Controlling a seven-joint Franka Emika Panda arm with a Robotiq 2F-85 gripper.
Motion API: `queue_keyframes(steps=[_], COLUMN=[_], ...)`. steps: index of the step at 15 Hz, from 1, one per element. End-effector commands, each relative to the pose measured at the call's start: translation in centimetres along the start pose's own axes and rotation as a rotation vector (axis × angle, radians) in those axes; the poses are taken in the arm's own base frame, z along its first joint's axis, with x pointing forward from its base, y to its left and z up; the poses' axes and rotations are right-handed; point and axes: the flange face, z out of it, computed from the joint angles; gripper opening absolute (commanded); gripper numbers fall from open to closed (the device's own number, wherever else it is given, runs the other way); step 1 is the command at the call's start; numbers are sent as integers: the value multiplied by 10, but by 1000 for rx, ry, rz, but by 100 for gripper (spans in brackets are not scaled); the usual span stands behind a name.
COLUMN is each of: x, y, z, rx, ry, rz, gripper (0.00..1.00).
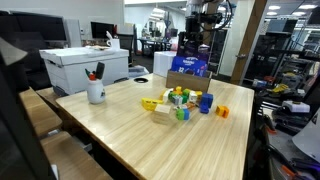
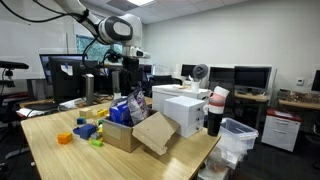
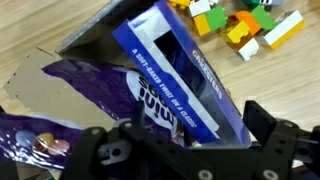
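My gripper [image 3: 200, 128] stands open, hovering above an open cardboard box [image 3: 85, 40] at the table's end. Straight below the jaws lies a blue snack packet [image 3: 185, 65] with white lettering, and a purple packet [image 3: 80, 100] sits beside it in the box. Nothing is between the fingers. In both exterior views the gripper [image 1: 196, 42] [image 2: 128, 72] hangs right at the top of the packets [image 1: 188, 66] [image 2: 124, 108], which stick up out of the cardboard box [image 1: 186, 82] [image 2: 140, 135].
Several coloured toy blocks [image 1: 180, 100] [image 2: 86, 130] [image 3: 245, 25] lie on the wooden table [image 1: 150, 135] next to the box, with an orange block [image 1: 222, 112] apart from them. A white cup of pens [image 1: 96, 92] stands near one edge. White boxes [image 2: 185, 108] stand beside the table.
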Motion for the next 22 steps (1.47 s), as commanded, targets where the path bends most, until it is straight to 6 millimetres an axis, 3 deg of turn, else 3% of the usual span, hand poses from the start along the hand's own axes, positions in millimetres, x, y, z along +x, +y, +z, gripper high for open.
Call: queue_keyframes(steps=[1, 6, 15, 22], x=[23, 29, 14, 4], y=[9, 7, -10, -32], z=[-1, 1, -6, 14], rx=[4, -8, -18, -35], ry=[-1, -28, -135, -226], rz=[16, 24, 0, -72], gripper=[100, 100, 100, 100])
